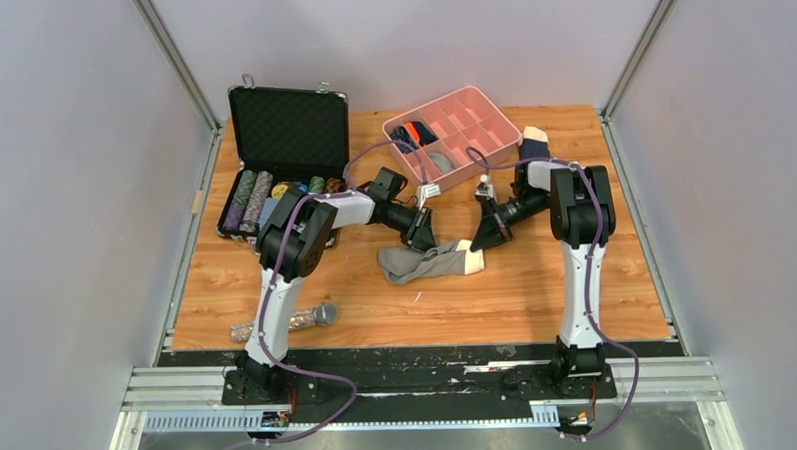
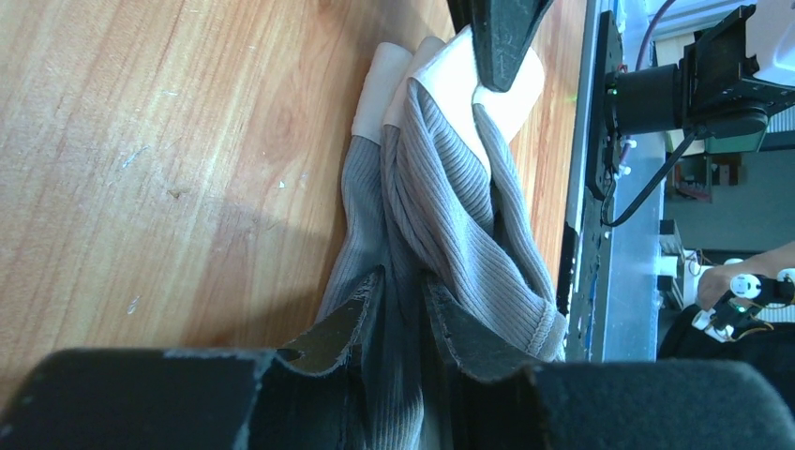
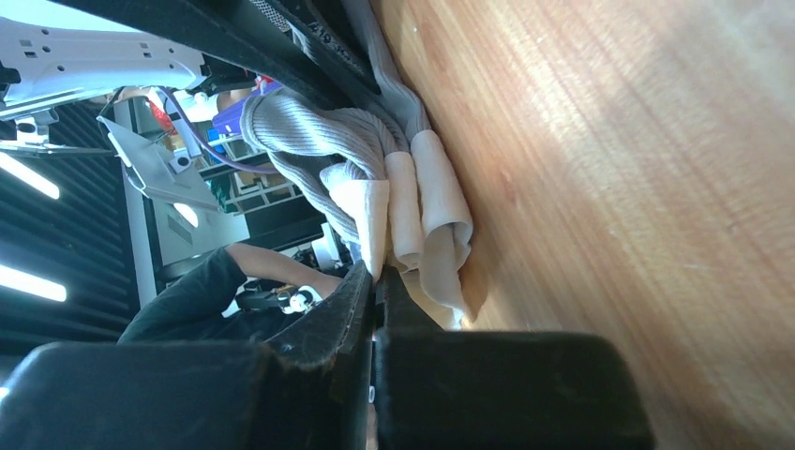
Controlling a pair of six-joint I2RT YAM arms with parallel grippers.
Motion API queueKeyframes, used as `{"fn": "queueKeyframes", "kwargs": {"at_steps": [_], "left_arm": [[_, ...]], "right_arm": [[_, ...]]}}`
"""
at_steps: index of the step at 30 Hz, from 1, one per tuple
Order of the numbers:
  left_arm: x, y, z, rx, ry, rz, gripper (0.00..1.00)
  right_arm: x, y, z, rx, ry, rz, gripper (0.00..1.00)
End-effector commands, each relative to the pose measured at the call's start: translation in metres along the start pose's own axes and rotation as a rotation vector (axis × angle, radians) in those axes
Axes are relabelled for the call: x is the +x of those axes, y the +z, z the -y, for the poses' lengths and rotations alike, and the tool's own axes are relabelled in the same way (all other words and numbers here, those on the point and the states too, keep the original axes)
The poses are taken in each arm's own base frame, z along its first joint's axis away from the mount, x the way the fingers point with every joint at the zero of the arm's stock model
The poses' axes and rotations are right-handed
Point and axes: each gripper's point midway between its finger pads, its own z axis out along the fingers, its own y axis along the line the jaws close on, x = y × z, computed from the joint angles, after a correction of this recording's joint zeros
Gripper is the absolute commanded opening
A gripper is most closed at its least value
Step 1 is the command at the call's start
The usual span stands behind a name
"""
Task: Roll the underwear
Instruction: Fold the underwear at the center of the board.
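Observation:
The gray-taupe ribbed underwear (image 1: 431,262) lies bunched and stretched lengthwise on the wooden table between the two arms, with its cream band at the right end. My left gripper (image 1: 422,239) is shut on a fold of the gray cloth near its middle; the left wrist view shows its jaws (image 2: 403,281) pinching the underwear (image 2: 459,216). My right gripper (image 1: 478,242) is shut on the cream band; the right wrist view shows the cloth (image 3: 422,206) caught between the closed gripper (image 3: 375,274). The right gripper also shows at the top of the left wrist view (image 2: 502,42).
A pink divided tray (image 1: 493,112) holding dark garments stands behind the grippers. A navy sock with a tan toe (image 1: 532,140) lies to its right. An open black case (image 1: 289,129) with chips stands at the back left. A microphone (image 1: 323,314) lies near the front left.

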Motion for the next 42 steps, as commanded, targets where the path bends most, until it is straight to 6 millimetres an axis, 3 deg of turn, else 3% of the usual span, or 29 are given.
{"fn": "queueKeyframes", "kwargs": {"at_steps": [1, 11, 17, 21, 24, 25, 26, 27, 29, 35, 37, 40, 42], "left_arm": [[0.0, 0.004, -0.005, -0.014, 0.014, -0.016, 0.28], [0.001, 0.005, -0.007, -0.005, 0.009, -0.024, 0.28], [-0.018, -0.002, -0.008, -0.067, 0.022, 0.014, 0.38], [-0.039, -0.024, -0.005, -0.179, 0.035, 0.063, 0.5], [-0.059, -0.058, 0.013, -0.287, 0.099, 0.124, 0.55], [-0.072, -0.073, 0.029, -0.303, 0.146, 0.167, 0.59], [-0.069, -0.078, 0.03, -0.331, 0.149, 0.174, 0.6], [-0.079, -0.089, 0.046, -0.343, 0.204, 0.213, 0.64], [-0.071, -0.094, 0.053, -0.373, 0.24, 0.217, 0.67], [-0.039, -0.072, 0.079, -0.353, 0.534, 0.104, 0.7], [-0.029, -0.061, 0.082, -0.358, 0.722, 0.04, 0.72], [-0.024, -0.046, 0.083, -0.399, 0.859, -0.004, 0.97], [-0.028, -0.042, 0.076, -0.44, 0.892, -0.007, 0.99]], "right_arm": [[-0.014, 0.002, 0.004, 0.009, -0.021, 0.022, 0.0], [-0.023, 0.005, 0.021, 0.083, -0.001, 0.011, 0.0], [-0.016, 0.012, 0.041, 0.192, 0.053, -0.039, 0.0], [-0.018, 0.014, 0.049, 0.228, 0.068, -0.036, 0.0], [-0.018, 0.014, 0.052, 0.244, 0.071, -0.034, 0.0], [-0.017, 0.015, 0.053, 0.248, 0.07, -0.035, 0.0], [-0.015, 0.015, 0.054, 0.252, 0.071, -0.038, 0.0], [-0.013, 0.015, 0.054, 0.255, 0.069, -0.041, 0.0], [-0.01, 0.015, 0.056, 0.257, 0.063, -0.047, 0.0], [-0.004, 0.016, 0.052, 0.254, 0.054, -0.042, 0.0], [-0.007, 0.016, 0.05, 0.249, 0.049, -0.032, 0.0], [-0.011, 0.015, 0.048, 0.244, 0.043, -0.02, 0.0], [-0.013, 0.016, 0.047, 0.243, 0.038, -0.017, 0.0]]}}
